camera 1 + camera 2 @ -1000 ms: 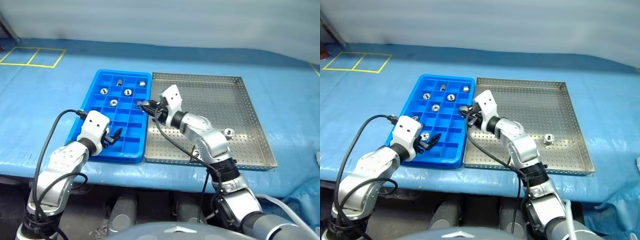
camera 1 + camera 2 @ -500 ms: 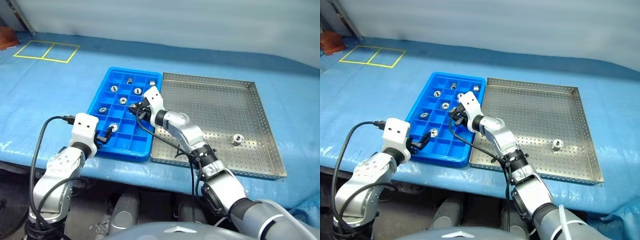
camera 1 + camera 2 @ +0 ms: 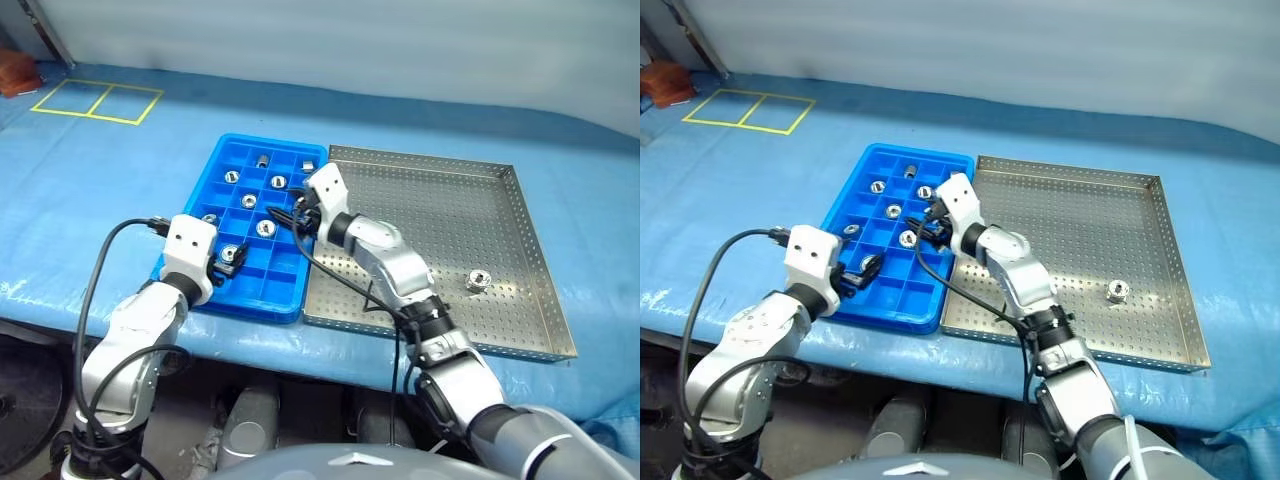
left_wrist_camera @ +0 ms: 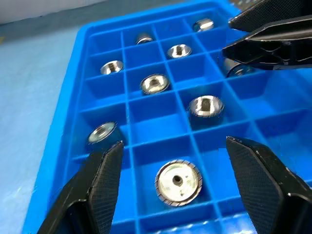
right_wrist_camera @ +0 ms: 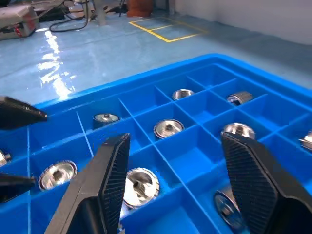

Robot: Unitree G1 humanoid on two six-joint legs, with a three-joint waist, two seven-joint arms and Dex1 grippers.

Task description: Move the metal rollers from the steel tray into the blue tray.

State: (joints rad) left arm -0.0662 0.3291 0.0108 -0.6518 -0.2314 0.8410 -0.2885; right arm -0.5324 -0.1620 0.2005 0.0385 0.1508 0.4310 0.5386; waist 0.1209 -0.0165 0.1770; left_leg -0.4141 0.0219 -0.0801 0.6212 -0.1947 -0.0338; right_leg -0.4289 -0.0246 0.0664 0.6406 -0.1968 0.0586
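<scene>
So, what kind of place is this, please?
Probably a workshop or robot test area: a bright blue compartmented plastic tray and a square perforated steel tray sit on a blue-covered table, holding small shiny metal rollers, with yellow tape squares marked nearby.

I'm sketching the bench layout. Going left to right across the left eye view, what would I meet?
Yellow floor marking → left tool → blue tray → right tool → steel tray → the one metal roller left in the steel tray.
</scene>
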